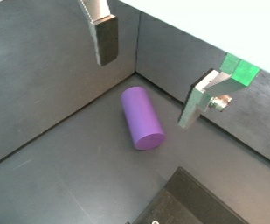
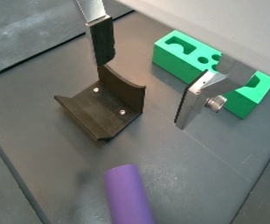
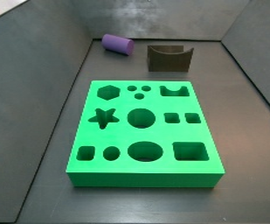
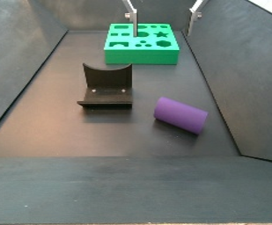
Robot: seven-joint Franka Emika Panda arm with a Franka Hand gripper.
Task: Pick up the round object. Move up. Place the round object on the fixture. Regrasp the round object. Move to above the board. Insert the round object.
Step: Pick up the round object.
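The gripper (image 1: 147,77) hangs high above the floor with its jaws spread wide and nothing between the two silver fingers (image 1: 106,39); they touch no piece. In a side view only the finger tips show at the far top edge, over the far end of the board (image 4: 141,41).

Nearest in that side view, the round object (image 4: 180,114) lies on its side on the dark floor, right of centre and close to the right wall. It is untouched, well below the gripper (image 2: 144,84) in both wrist views, where the purple cylinder (image 2: 128,194) lies flat on the floor.

Just left of it and a little farther back stands the fixture (image 4: 106,84), a dark notched block; its curved notch holds nothing. The round object (image 1: 141,117) and the fixture (image 2: 103,107) are apart, not touching.

Farthest back sits the green board. In a side view from its other end, the board (image 3: 90,137) shows star, hexagon, round and square cut-outs, all unfilled, with the fixture (image 3: 169,58) and the round object (image 3: 116,43) beyond it.
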